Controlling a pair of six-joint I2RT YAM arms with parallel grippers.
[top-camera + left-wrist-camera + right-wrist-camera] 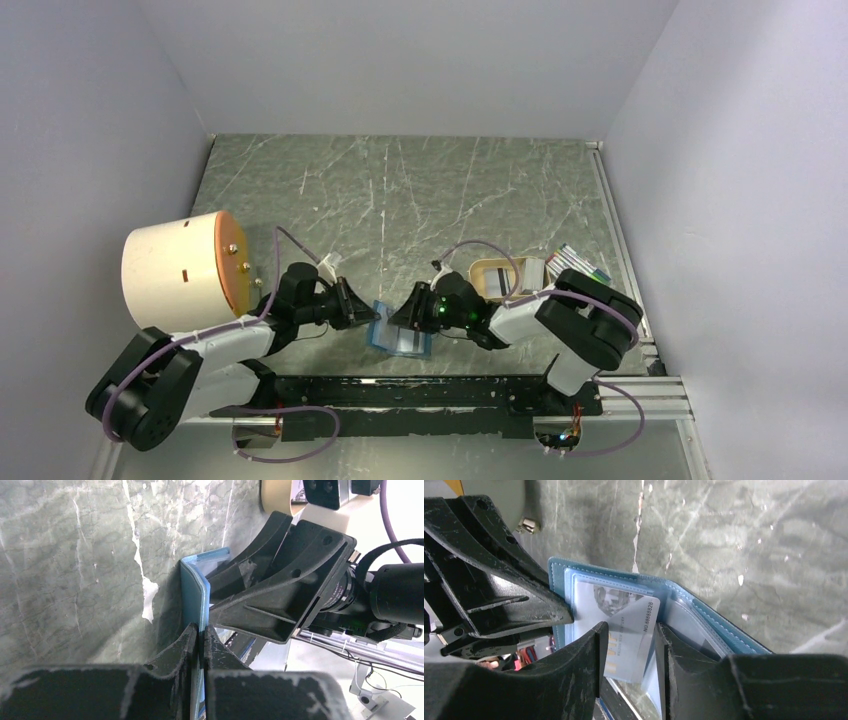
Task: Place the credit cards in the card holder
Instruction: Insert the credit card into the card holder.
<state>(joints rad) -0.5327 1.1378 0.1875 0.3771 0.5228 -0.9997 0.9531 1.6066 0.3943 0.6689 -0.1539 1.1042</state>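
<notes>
The teal-blue card holder [398,338] stands open on its edge near the table's front, between my two grippers. In the left wrist view my left gripper [201,632] is shut on one flap of the card holder [194,587]. The right wrist view shows the card holder [704,617] with its clear pockets facing me. A pale credit card [631,630] sits tilted, its top end in a pocket. My right gripper [630,652] has its fingers part open by the card. Another pale card with a dark stripe [497,270] lies in the tan tray.
The tan oval tray [478,283] sits right of centre, with a pack of coloured markers [580,262] beyond it. A large cream cylinder [175,270] stands at the left, by my left arm. A black rail [420,395] runs along the near edge.
</notes>
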